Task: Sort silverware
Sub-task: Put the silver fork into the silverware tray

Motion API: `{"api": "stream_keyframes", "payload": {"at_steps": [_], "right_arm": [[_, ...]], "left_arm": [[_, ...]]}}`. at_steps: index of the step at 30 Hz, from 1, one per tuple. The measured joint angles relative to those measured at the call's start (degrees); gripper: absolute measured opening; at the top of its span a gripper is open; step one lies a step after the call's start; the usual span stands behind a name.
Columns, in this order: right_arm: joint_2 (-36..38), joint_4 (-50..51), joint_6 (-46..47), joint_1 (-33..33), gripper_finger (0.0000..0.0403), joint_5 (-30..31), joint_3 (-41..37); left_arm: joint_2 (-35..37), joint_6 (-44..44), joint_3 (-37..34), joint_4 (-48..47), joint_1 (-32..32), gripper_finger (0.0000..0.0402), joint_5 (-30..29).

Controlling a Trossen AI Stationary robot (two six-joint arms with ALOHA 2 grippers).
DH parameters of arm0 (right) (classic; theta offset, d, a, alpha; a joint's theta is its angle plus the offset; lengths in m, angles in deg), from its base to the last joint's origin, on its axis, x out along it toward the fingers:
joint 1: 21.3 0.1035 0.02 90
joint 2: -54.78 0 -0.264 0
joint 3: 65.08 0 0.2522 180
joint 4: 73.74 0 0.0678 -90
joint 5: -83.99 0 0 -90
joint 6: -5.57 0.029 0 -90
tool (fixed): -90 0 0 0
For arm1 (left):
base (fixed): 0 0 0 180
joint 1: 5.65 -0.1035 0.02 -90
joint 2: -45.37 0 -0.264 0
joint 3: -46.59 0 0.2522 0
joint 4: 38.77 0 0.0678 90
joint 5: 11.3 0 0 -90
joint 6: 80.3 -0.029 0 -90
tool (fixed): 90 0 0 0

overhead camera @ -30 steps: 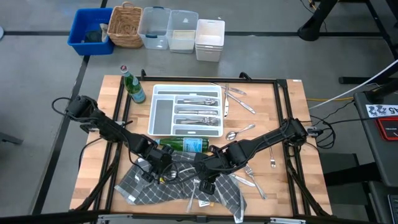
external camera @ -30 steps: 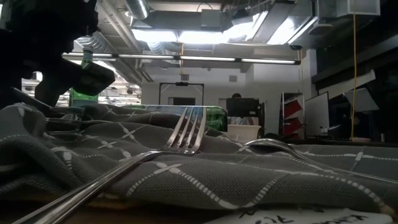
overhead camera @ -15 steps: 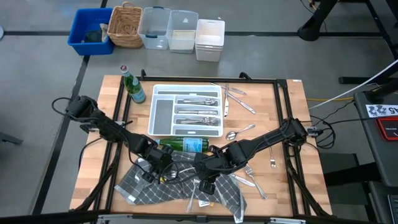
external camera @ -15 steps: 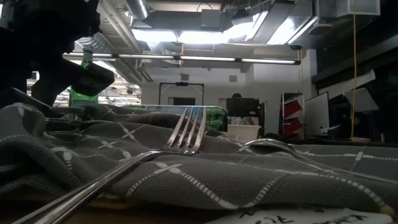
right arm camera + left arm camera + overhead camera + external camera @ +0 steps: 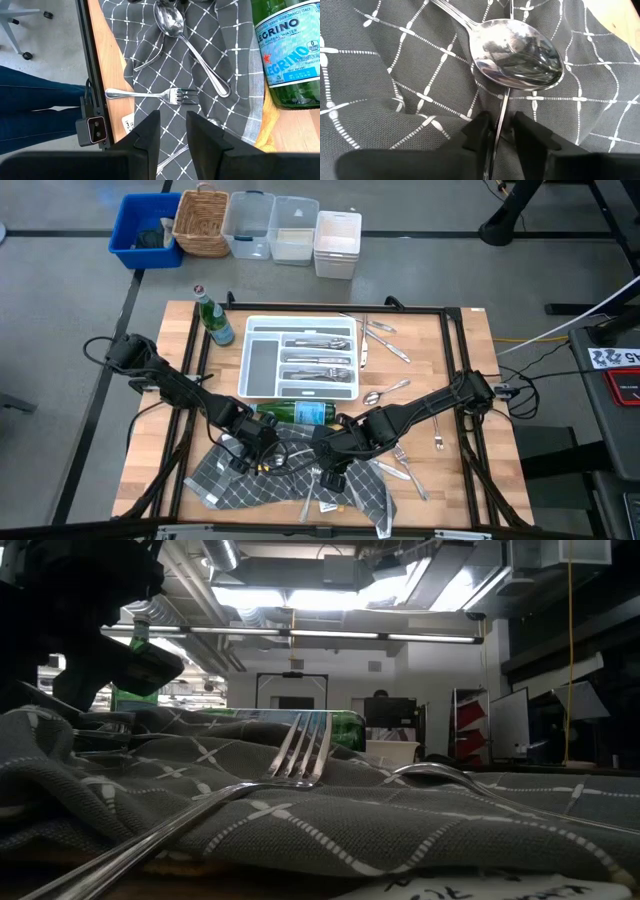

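A crumpled grey checked cloth (image 5: 290, 475) lies at the table's near middle with silverware on it. My left gripper (image 5: 502, 132) is low over the cloth, open. A slim metal handle (image 5: 503, 107) runs between its fingers from under a spoon's bowl (image 5: 517, 52). My right gripper (image 5: 172, 132) hangs open higher above the cloth, with nothing between its fingers. Below it lie that spoon (image 5: 172, 22) and a fork (image 5: 150, 94). The white tray (image 5: 262, 370) holds several pieces. In the low view a fork (image 5: 300, 755) and a spoon (image 5: 440, 775) rest on the cloth. My left gripper has a finger (image 5: 482, 135) on either side of the slim handle (image 5: 500, 122), coming at it from above on a slant. Whether the fingers touch it, I cannot tell. The handle lies on the cloth.
A green bottle (image 5: 295, 414) lies on its side between tray and cloth. Another (image 5: 213, 320) stands upright at the far left. Loose silverware (image 5: 385, 340) lies right of the tray and near the right arm (image 5: 405, 470). Bins and a basket (image 5: 200, 222) stand beyond the table.
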Motion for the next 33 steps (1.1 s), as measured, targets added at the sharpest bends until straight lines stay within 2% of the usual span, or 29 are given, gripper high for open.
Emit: {"api": "stream_keyframes", "payload": {"at_steps": [6,13,23,33], "right_arm": [[0.00,0.00,0.00,0.00,0.0097,0.00,0.00],[0.00,0.02,0.00,0.00,0.0097,0.00,0.00],[0.00,0.02,0.00,0.00,0.0097,0.00,0.00],[0.00,0.00,0.00,0.00,0.0097,0.00,0.00]], "left_arm": [[0.00,0.68,0.13,-0.14,0.00,0.0122,0.10],[0.02,-0.42,2.44,-0.18,-0.02,0.0125,0.09],[0.02,-2.02,1.99,-4.62,-0.02,0.0125,0.19],[0.02,-1.55,1.97,-4.13,-0.02,0.0069,0.19]]}}
